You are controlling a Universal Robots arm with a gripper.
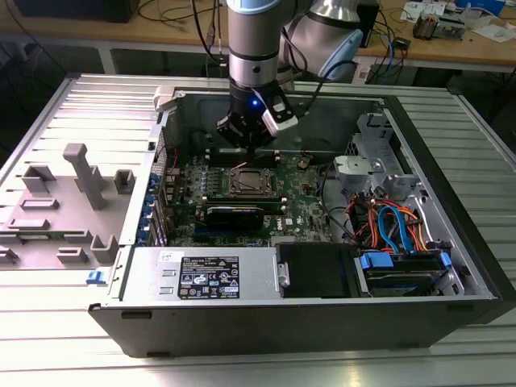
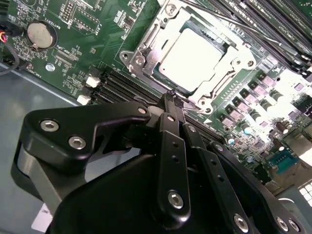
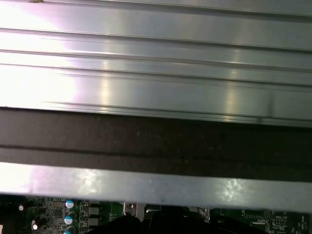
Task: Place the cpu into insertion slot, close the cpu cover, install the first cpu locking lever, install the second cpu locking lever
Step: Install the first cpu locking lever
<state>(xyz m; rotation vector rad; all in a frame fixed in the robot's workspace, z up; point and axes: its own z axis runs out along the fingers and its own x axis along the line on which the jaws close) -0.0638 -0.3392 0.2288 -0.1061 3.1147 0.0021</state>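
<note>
Inside the computer case [image 1: 242,330], the arm [image 1: 254,40] hangs vertical, gripper [image 2: 173,97] clenched beside the cpu cover [image 2: 148,51].

The flat, square, silver-grey cpu [image 2: 192,53] sits level in the grey-rimmed square insertion slot [image 2: 130,55], the thin silvery cpu cover [image 2: 171,23] (a cut-out frame) lying flat around it.

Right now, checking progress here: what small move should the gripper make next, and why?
Likely a slight press down at the edge of the insertion slot: the cpu sits in it, the cpu cover lies over the chip, and the shut gripper hangs at that edge. Lever state unclear.
</note>
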